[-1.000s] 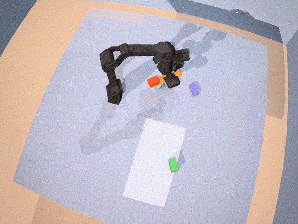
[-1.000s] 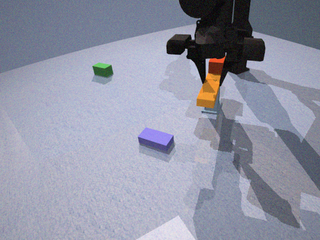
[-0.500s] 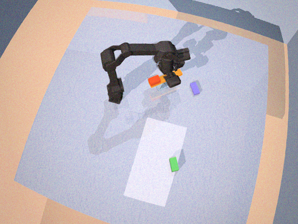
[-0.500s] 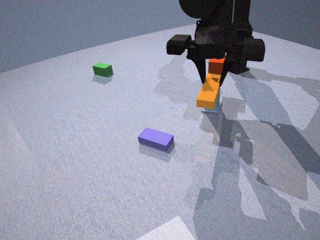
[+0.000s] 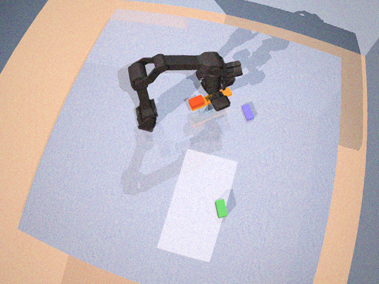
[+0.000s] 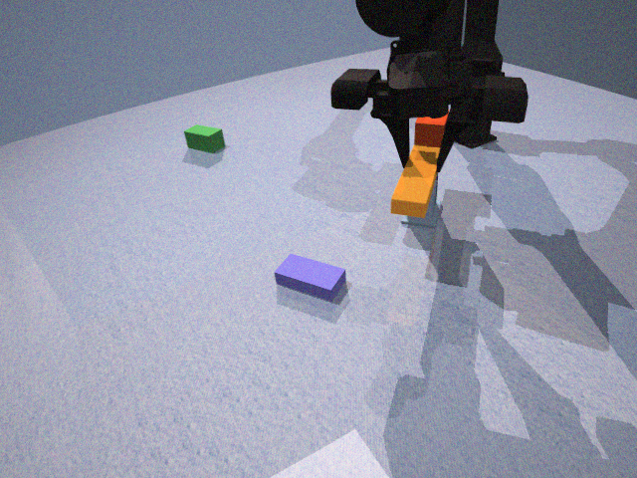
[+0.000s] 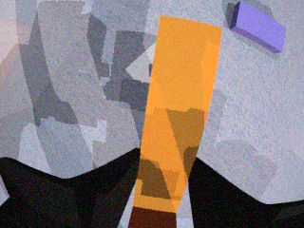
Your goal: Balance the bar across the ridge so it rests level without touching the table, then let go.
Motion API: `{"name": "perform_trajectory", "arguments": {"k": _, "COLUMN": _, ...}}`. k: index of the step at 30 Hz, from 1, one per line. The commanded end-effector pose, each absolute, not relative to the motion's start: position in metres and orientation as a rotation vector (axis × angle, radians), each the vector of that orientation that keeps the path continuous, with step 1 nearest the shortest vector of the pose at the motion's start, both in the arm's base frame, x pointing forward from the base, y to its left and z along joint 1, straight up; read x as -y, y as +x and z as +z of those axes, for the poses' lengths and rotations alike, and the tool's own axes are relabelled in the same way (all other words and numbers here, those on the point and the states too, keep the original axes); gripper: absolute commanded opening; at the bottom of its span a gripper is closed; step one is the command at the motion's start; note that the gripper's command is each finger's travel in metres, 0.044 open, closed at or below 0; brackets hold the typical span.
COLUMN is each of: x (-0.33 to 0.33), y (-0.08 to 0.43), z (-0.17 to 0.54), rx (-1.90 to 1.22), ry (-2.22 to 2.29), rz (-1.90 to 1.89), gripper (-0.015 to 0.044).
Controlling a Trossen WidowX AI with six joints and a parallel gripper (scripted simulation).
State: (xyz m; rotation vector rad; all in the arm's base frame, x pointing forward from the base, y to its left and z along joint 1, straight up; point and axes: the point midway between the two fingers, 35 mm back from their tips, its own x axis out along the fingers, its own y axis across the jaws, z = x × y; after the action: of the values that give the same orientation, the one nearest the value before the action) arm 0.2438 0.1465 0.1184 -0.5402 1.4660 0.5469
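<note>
The pincer (image 5: 209, 96) (image 6: 422, 166) (image 7: 165, 159) is squeezing the orange bar (image 5: 226, 92) (image 6: 414, 185) (image 7: 182, 62), and the arm is probably trying to set it on the pale blue ridge (image 5: 206, 110). To do this well, the arm should be going down slowly and keeping the bar flat, so both ends are staying off the tabletop (image 5: 279, 191) (image 6: 154, 309) (image 7: 266, 104). The red block (image 5: 196, 101) (image 6: 431, 130) (image 7: 153, 218) is sitting on one end and is likely making that end heavy, so the ridge should be holding the bar nearer to the red end than the middle. If the bar is resting there, the fingers should be opening a little at a time, evenly, and then going straight up without bumping it. If they are letting go too soon, the heavy end could be tipping down. The bar is lying between the two fingertips, with its plain end poking out on one side and its red end on the other. It is showing above the ridge, but I can't tell if they are touching.
</note>
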Motion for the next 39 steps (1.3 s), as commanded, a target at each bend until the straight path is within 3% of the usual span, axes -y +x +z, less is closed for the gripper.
{"name": "perform_trajectory", "arguments": {"k": 1, "x": -0.1465, "y": 0.2437, "z": 0.1183, "rx": -1.467, "ry": -0.54, "rz": 0.547, "gripper": 0.0}}
{"name": "perform_trajectory", "arguments": {"k": 25, "x": -0.1465, "y": 0.2437, "z": 0.1183, "rx": -1.467, "ry": -0.54, "rz": 0.547, "gripper": 0.0}}
{"name": "perform_trajectory", "arguments": {"k": 31, "x": -0.1465, "y": 0.2437, "z": 0.1183, "rx": -1.467, "ry": -0.54, "rz": 0.547, "gripper": 0.0157}}
{"name": "perform_trajectory", "arguments": {"k": 39, "x": -0.1465, "y": 0.2437, "z": 0.1183, "rx": -1.467, "ry": -0.54, "rz": 0.547, "gripper": 0.0167}}
